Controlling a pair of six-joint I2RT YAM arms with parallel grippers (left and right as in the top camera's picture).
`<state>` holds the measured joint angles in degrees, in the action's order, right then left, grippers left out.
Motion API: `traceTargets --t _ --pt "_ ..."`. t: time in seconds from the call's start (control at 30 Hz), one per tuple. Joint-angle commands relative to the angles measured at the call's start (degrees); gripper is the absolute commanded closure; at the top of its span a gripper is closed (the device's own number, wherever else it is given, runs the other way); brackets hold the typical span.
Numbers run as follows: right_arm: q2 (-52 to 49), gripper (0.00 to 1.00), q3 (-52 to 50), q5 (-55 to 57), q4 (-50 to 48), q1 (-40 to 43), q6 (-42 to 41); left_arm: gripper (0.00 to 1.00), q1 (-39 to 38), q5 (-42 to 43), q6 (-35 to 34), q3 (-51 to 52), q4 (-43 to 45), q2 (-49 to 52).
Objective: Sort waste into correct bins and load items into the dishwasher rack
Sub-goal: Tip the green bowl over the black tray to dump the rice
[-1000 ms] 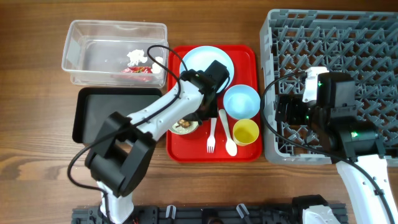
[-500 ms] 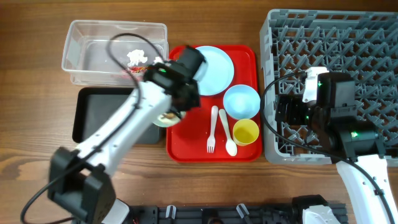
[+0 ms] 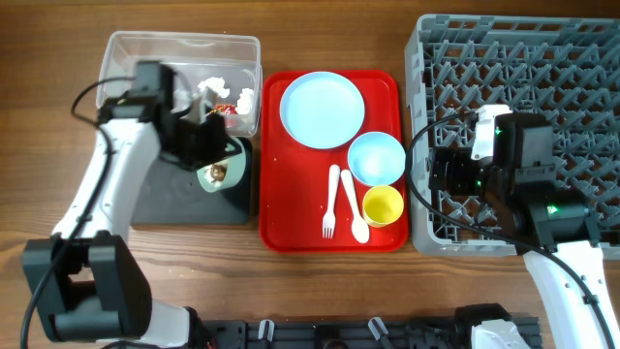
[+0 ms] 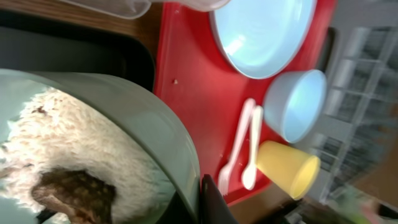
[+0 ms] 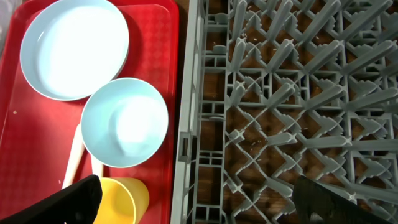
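Overhead | 1 blue bowl [image 3: 376, 157] | 1 green bowl [image 3: 207, 175], left jaws pinching | right jaws spread

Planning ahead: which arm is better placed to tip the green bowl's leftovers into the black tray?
Left. The left tool grips the pale green bowl above the black tray; the right tool hangs open over the rack.

left arm stretched forward, wrist turned inward and down, left gripper [image 3: 213, 160] clamped on the rim of the pale green bowl [image 3: 221, 173], right arm folded close, wrist turned inward, right gripper [image 3: 441, 176] spread wide, holding nothing.
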<state>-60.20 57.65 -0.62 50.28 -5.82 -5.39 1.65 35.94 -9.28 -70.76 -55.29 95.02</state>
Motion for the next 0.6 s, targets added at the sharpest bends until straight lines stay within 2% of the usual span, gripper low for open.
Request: traceTargets --t 0.0,0.13,0.33,0.57 --pt "0.0 0.0 1.3 -0.8 0.2 -0.1 -0.8 0.96 7.5 20.6 11.4 6.0 1.7 -0.5" --pt "0.0 0.0 1.3 -0.8 0.2 -0.1 -0.8 0.96 14.4 30.6 16.0 10.3 1.8 1.3" --pt "0.0 0.0 1.3 -0.8 0.4 -0.1 -0.8 0.96 22.0 42.8 18.4 14.8 1.9 2.4" --pt "0.0 0.0 1.3 -0.8 0.5 -0.1 -0.8 0.96 27.6 51.4 19.4 17.0 1.3 2.4"
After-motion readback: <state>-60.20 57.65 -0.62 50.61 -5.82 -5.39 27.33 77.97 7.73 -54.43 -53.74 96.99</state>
